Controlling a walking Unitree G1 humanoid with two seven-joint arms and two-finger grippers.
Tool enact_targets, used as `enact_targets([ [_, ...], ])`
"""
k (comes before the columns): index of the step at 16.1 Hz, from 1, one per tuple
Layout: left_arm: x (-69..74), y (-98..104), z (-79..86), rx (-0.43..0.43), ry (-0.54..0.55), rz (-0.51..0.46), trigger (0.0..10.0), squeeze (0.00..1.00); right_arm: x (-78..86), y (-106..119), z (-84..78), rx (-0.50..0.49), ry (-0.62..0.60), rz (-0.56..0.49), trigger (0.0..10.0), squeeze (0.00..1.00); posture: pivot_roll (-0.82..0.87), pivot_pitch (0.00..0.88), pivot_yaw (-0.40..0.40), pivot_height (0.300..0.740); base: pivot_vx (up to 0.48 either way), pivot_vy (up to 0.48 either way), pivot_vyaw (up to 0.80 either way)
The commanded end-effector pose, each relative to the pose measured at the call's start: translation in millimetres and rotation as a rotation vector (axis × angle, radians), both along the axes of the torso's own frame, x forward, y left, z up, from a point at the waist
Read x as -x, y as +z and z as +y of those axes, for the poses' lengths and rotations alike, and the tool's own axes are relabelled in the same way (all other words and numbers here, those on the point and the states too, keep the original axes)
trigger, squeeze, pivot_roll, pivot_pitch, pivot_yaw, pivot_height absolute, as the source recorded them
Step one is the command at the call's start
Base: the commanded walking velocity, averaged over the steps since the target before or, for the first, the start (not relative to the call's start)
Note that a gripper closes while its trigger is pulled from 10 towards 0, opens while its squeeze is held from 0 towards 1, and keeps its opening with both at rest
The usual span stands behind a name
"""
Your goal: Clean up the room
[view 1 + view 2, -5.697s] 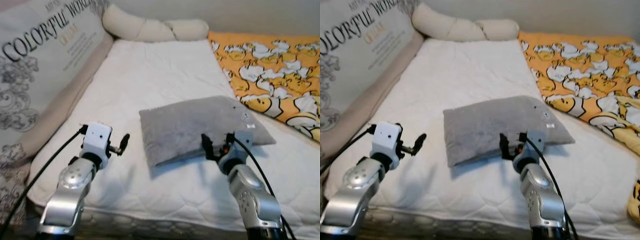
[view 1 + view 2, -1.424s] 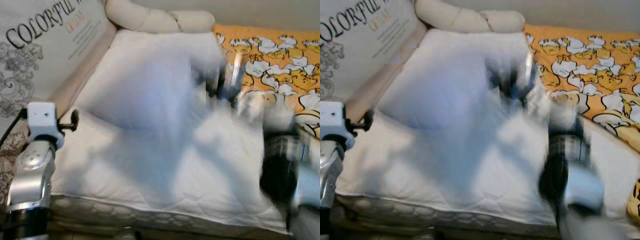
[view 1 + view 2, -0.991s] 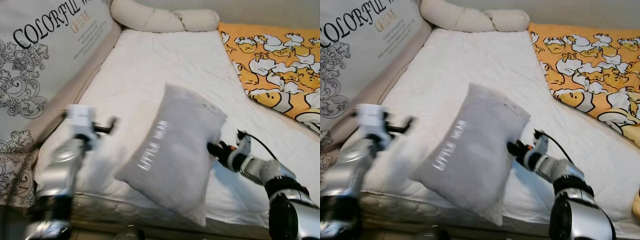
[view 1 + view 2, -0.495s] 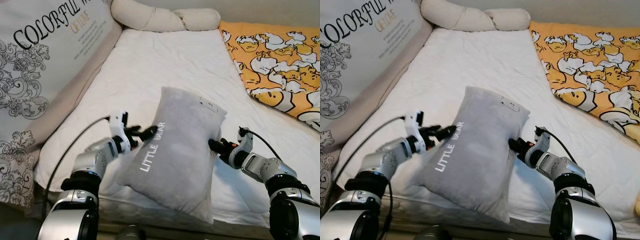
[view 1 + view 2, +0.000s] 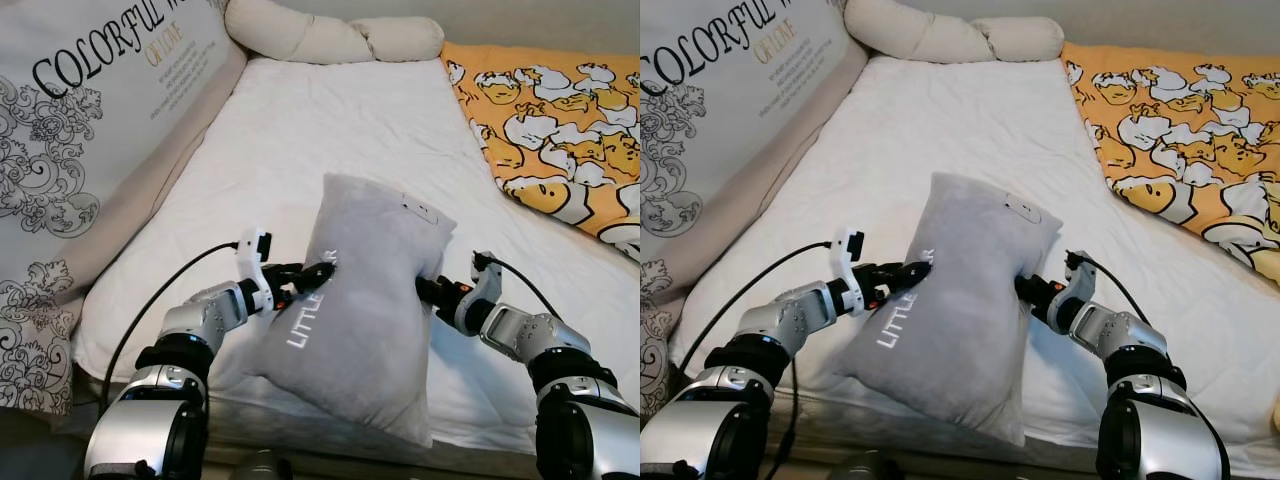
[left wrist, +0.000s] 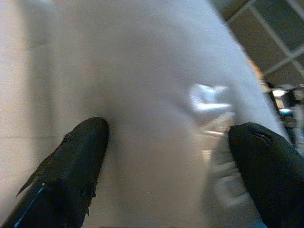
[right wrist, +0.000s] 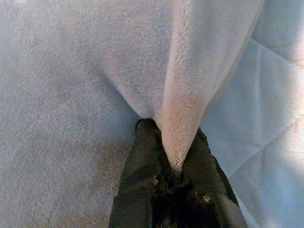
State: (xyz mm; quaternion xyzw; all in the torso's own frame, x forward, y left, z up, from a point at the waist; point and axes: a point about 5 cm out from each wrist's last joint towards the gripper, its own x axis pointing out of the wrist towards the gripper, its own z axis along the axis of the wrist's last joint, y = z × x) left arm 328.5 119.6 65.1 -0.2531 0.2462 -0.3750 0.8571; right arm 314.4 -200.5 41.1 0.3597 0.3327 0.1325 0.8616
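1. White mattress carries everything; a printed cushion lies along its left side, an orange duck-print blanket at right.
2. Grey pillow lettered "LITTLE BEAR" stands tilted on end at the mattress front edge, between both arms.
3. Right gripper: fingers pressed together, pinching a fold of the pillow's right edge.
4. Left gripper: fingers spread wide, tips against the pillow's left face beside the lettering.
5. Versus 0.5 s ago: the left gripper has pushed in closer to the fabric; pillow's tilt practically unchanged. Versus 5.7 s ago: pillow then lay flat, left gripper well apart from it.
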Motion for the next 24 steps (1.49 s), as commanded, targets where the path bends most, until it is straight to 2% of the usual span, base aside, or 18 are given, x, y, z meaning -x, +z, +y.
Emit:
enact_targets([
  [1, 3.2, -1, -8.6, -0.009, -0.083, -0.004, 10.0, 1.00, -5.3, 8, 8.7, 0.004, 0.053, -0.041, 0.0, 0.00, -0.05, 0.000, 0.035, 0.740, 0.000, 0.000, 0.00],
  [2, 5.5, -3, -11.6, -0.035, -0.122, -0.011, 10.0, 1.00, -7.4, 11, 13.2, 0.005, 0.076, -0.056, 0.0, 0.00, -0.05, 0.000, 0.035, 0.740, 0.000, 0.000, 0.00],
  [3, 5.0, -4, -12.2, -0.046, -0.121, -0.010, 6.8, 0.98, -9.0, 13, 17.0, 0.007, 0.093, -0.070, 0.0, 0.00, -0.05, 0.000, 0.036, 0.740, 0.000, 0.000, 0.00],
  [4, 4.3, -3, -12.3, -0.046, -0.121, -0.010, 0.9, 0.00, -10.1, 15, 20.0, 0.008, 0.104, -0.080, 0.0, 0.00, -0.05, 0.000, 0.034, 0.740, 0.000, 0.000, 0.00],
  [5, 4.3, -3, -12.0, -0.044, -0.126, -0.008, 0.0, 0.00, -10.3, 15, 22.0, 0.011, 0.112, -0.085, 0.0, 0.00, -0.05, 0.000, 0.035, 0.740, 0.000, 0.000, 0.00],
  [10, 4.6, -1, -9.6, -0.051, -0.166, -0.009, 0.0, 0.00, -5.2, 13, 35.8, 0.009, 0.156, -0.102, 0.0, 0.00, -0.06, 0.000, 0.041, 0.740, 0.000, 0.000, 0.00],
  [13, 2.7, 8, -14.5, -0.010, -0.201, -0.029, 0.0, 0.00, -4.2, 14, 42.3, 0.005, 0.151, -0.112, 0.0, 0.00, -0.06, 0.000, 0.042, 0.740, 0.000, 0.000, 0.00],
  [16, -3.1, 21, -16.6, 0.015, -0.161, -0.080, 0.0, 0.00, -4.1, 20, 53.6, -0.025, 0.113, -0.138, 0.0, 0.00, -0.05, 0.000, 0.040, 0.740, 0.000, 0.000, 0.00],
  [20, -1.9, 45, -21.1, 0.064, -0.116, -0.193, 0.0, 0.00, -7.3, 38, 65.5, -0.006, 0.094, -0.233, 0.0, 0.00, -0.05, 0.000, 0.048, 0.740, 0.000, 0.000, 0.00],
  [21, -1.0, 49, -20.8, 0.042, -0.106, -0.226, 0.0, 0.00, -9.8, 46, 66.7, 0.002, 0.079, -0.275, 0.0, 0.00, -0.05, 0.000, 0.049, 0.740, 0.000, 0.000, 0.00],
  [22, 0.9, 58, -18.8, 0.004, -0.061, -0.285, 0.0, 0.00, -14.3, 62, 66.7, 0.027, 0.022, -0.360, 0.0, 0.00, -0.06, 0.000, 0.057, 0.740, 0.000, 0.000, 0.00],
  [23, 4.6, 69, -13.9, -0.051, 0.002, -0.341, 0.0, 0.00, -13.1, 77, 66.6, 0.037, -0.025, -0.438, 0.0, 0.00, -0.06, 0.000, 0.063, 0.740, 0.000, 0.000, 0.00],
  [24, 6.8, 72, -11.7, -0.078, 0.018, -0.363, 0.0, 0.00, -10.4, 80, 68.0, 0.047, -0.020, -0.463, 0.0, 0.00, -0.06, 0.000, 0.065, 0.740, 0.000, 0.000, 0.00],
])
